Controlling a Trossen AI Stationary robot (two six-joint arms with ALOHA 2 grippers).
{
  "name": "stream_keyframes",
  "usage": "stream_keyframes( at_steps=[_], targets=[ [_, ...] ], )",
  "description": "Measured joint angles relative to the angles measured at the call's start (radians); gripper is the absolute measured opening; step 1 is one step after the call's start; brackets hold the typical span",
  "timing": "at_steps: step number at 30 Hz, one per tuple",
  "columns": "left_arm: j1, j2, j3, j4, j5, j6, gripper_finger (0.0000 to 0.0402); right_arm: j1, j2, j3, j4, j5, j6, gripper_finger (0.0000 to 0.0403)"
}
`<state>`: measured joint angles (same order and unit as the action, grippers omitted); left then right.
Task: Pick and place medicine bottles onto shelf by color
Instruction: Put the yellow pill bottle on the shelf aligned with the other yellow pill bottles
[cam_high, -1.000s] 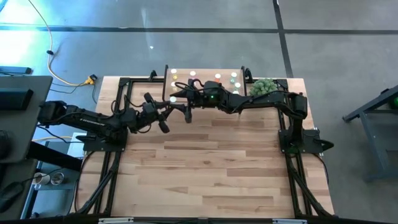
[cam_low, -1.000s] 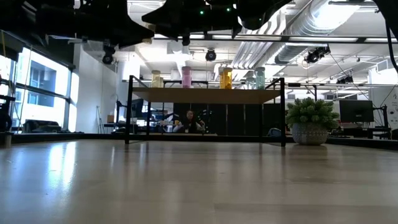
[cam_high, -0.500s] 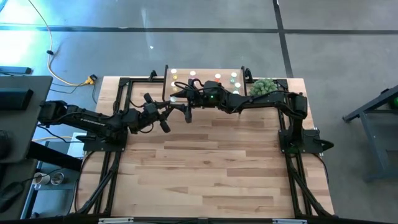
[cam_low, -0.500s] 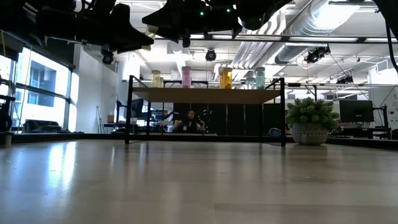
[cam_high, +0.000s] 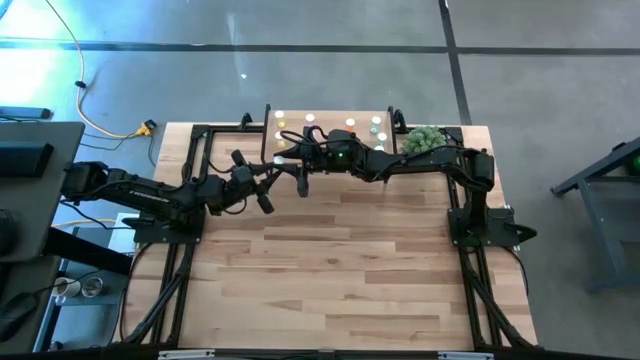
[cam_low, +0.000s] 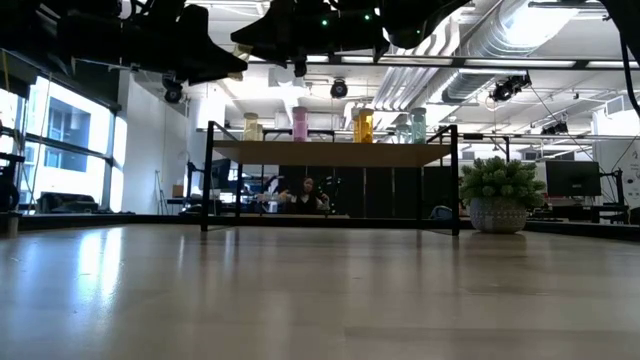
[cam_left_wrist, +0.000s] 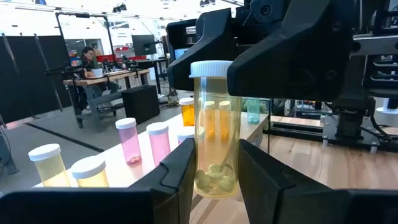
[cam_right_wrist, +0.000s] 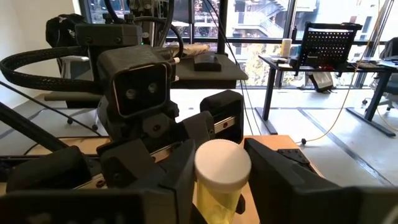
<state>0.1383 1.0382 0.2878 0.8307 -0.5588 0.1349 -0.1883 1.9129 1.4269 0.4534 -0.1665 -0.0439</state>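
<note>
A yellow bottle (cam_left_wrist: 214, 130) with a white cap stands upright between both grippers, by the left front of the shelf (cam_low: 330, 153). My left gripper (cam_left_wrist: 214, 177) is shut on its lower body. My right gripper (cam_right_wrist: 221, 180) is shut on its cap end and shows above it in the left wrist view. In the high view the two grippers (cam_high: 268, 178) (cam_high: 288, 165) meet at the shelf's near left corner. Yellow (cam_left_wrist: 50, 165), pink (cam_left_wrist: 127, 140), orange (cam_left_wrist: 186, 112) and green (cam_left_wrist: 253, 111) bottles stand on the shelf on their bases. My left gripper pinches the bottle's lower body (cam_left_wrist: 214, 168) between its two fingers, one on each side, coming level from the table's left. The bottle stands upright, clear of the table. My right gripper pinches the bottle's white cap (cam_right_wrist: 222, 165) between its two fingers, coming from the table's right, almost level.
A potted green plant (cam_low: 500, 195) stands right of the shelf, at the table's far right. The shelf's black legs (cam_low: 208, 180) stand on the far part of the table. A person (cam_low: 305, 192) sits in the room beyond.
In the low view my left arm's outline has shifted a little down. The yellow bottle stays between the two grippers.
</note>
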Motion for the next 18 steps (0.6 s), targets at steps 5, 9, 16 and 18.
stream_keyframes(
  at_steps=[5, 9, 16, 18],
  targets=[
    [0.0, 0.0, 0.0, 0.0, 0.0, 0.0, 0.0095, 0.0, 0.0, 0.0, 0.0, 0.0, 0.002, 0.0115],
    [0.0, 0.0, 0.0, 0.0, -0.001, 0.001, 0.0099, 0.0, 0.0, 0.0, -0.001, -0.001, 0.002, 0.0115],
    [0.001, 0.0, 0.0, -0.001, -0.006, 0.034, 0.0114, -0.003, 0.0, 0.0, -0.001, -0.006, 0.002, 0.0115],
    [0.001, 0.0, 0.0, -0.001, -0.006, 0.034, 0.012, -0.003, 0.0, 0.0, -0.001, -0.006, 0.003, 0.0115]
  ],
)
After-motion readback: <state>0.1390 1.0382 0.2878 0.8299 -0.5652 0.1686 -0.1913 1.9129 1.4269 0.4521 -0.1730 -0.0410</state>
